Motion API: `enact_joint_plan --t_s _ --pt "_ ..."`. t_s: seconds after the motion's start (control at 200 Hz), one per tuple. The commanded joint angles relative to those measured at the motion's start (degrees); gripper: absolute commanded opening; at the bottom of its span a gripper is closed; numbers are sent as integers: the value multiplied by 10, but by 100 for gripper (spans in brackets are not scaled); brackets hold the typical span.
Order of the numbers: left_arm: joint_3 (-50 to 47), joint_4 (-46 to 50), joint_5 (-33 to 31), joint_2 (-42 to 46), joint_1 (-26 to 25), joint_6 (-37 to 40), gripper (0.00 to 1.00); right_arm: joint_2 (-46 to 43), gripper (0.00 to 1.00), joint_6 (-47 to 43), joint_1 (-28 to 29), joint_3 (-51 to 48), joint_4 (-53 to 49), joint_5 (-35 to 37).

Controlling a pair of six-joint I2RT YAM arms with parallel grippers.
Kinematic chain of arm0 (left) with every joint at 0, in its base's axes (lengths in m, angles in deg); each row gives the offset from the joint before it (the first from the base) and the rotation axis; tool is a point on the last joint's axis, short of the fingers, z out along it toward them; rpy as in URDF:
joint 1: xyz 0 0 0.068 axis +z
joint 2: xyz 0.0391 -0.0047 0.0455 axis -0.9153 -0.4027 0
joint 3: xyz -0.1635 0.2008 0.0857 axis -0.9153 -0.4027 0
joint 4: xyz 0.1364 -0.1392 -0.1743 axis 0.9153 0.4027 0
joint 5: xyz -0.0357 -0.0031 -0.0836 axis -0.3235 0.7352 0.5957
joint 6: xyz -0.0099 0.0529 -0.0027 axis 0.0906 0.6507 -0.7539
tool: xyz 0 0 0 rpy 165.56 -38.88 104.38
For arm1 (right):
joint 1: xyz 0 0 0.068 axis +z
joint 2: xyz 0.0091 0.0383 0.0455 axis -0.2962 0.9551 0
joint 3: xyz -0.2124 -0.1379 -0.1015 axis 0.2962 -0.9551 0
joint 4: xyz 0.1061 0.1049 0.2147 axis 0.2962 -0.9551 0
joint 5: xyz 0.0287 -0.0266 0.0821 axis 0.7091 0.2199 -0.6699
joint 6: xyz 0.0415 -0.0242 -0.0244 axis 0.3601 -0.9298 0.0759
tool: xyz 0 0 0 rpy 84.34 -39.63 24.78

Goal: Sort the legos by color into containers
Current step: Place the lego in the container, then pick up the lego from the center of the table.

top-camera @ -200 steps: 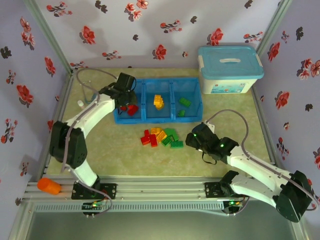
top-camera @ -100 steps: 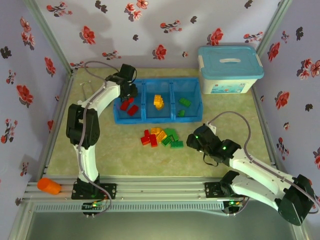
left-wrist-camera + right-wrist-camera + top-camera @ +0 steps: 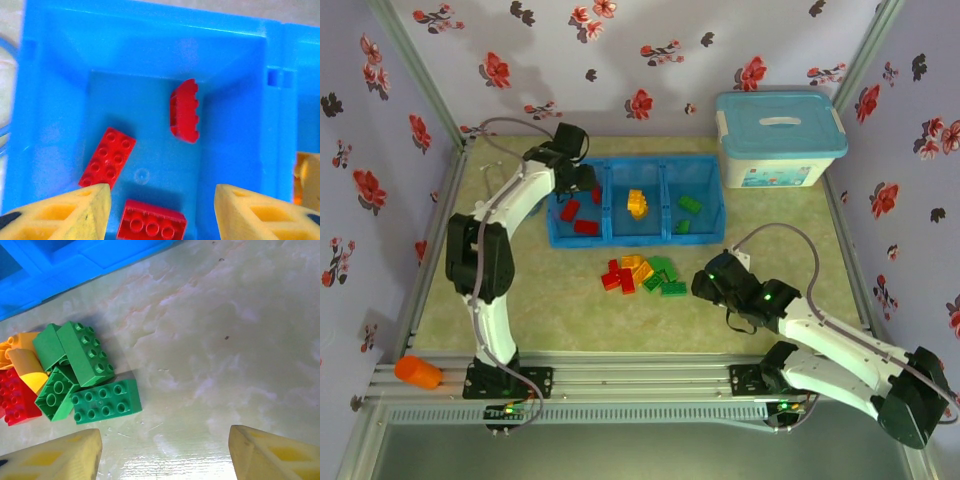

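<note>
Tray (image 3: 620,241): L red legos (image 3: 570,210), mid yellow (image 3: 637,203), R green (image 3: 689,204).

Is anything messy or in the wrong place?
Nothing is in the wrong bin. One red brick in the left bin is tipped on its side against the wall instead of lying flat. A mixed pile of bricks sits unsorted on the table.

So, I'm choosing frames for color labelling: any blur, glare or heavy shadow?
Left wrist: slightly soft, red legos readable against the blue tray. Right wrist: sharp on the green legos, glare on the table at the bottom edge. Top external: evenly lit, soft shadows.
</note>
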Motion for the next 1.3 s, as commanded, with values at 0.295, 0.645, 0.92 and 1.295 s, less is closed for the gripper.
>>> enact_joint_plan --t_s 0.295,0.645,0.92,1.295 --pt "-274 -84 2 310 -29 -48 58 118 72 -34 57 95 5 13" --pt "-507 -105 -7 522 -110 -106 58 289 69 -81 70 204 24 -24" --pt "-599 -58 -18 646 -148 -142 58 405 60 -99 71 278 25 -45" --pt "-642 -33 -22 713 -153 -167 58 509 50 -112 71 365 -3 -36"
